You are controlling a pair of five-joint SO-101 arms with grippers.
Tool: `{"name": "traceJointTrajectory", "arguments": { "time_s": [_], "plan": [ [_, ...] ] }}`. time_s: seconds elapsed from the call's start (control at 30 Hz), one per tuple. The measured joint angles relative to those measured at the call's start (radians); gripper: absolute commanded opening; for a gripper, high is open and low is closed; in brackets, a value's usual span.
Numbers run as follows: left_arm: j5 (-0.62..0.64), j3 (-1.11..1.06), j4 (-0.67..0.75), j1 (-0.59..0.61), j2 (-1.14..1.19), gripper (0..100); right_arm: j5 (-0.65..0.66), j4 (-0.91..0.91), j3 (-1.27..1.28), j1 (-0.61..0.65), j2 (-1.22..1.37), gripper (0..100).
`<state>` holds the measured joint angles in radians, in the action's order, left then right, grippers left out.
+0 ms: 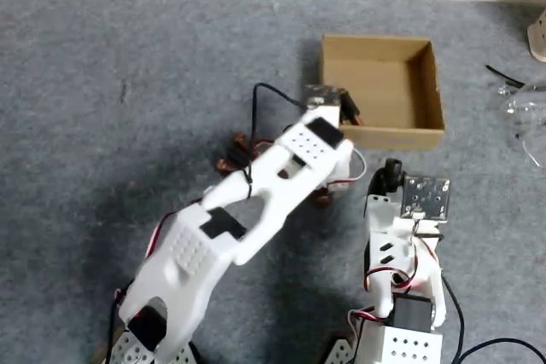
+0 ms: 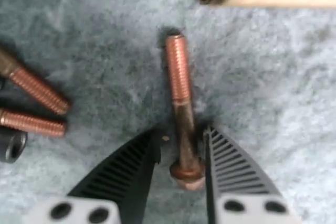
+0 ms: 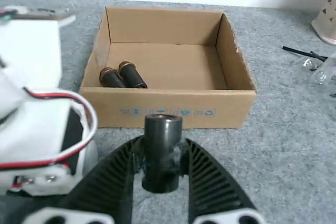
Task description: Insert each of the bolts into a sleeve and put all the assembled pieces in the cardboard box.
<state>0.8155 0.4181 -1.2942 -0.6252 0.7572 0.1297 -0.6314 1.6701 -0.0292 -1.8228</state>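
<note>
Our left hand [image 2: 182,134] is slightly open, straddling a bolt [image 2: 178,82] lying on the bench [image 2: 262,77]; our right hand [image 3: 163,145] is clamped on an upright sleeve [image 3: 163,129] just before the box [image 3: 168,109].

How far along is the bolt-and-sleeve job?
Done: two assembled-looking pieces lie in the cardboard box. In hand: the right gripper holds a black sleeve upright; the left gripper, open, straddles a bolt on the carpet. Left: seating that bolt, plus two more bolts and two more sleeves beside them.
</note>
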Motion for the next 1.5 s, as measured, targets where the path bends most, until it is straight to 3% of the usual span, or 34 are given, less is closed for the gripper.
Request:
{"name": "traceJointTrajectory", "arguments": {
  "time_s": [0.33,0.6,0.83,0.93,1.23,1.5],
  "plan": [
    [-0.028,0.186,-0.109,0.005,0.109,0,0.000,0.003,0.000,0.000,0.000,0.5],
    [-0.307,0.170,-0.258,0.011,0.012,0,0.000,0.044,0.000,0.000,0.000,0.5],
    [-0.667,0.117,-0.445,0.028,-0.157,0,0.000,0.055,0.000,0.000,0.000,0.5],
    [-0.812,0.023,-0.451,0.086,-0.262,0,0.000,0.061,0.000,0.000,0.000,0.5],
    [-1.402,-0.244,-0.460,0.373,-0.629,0,0.000,0.064,0.000,0.000,0.000,0.5],
    [-1.645,-0.473,-0.460,0.684,-0.896,0,0.000,0.064,0.000,0.000,0.000,0.5]
  ]
}}
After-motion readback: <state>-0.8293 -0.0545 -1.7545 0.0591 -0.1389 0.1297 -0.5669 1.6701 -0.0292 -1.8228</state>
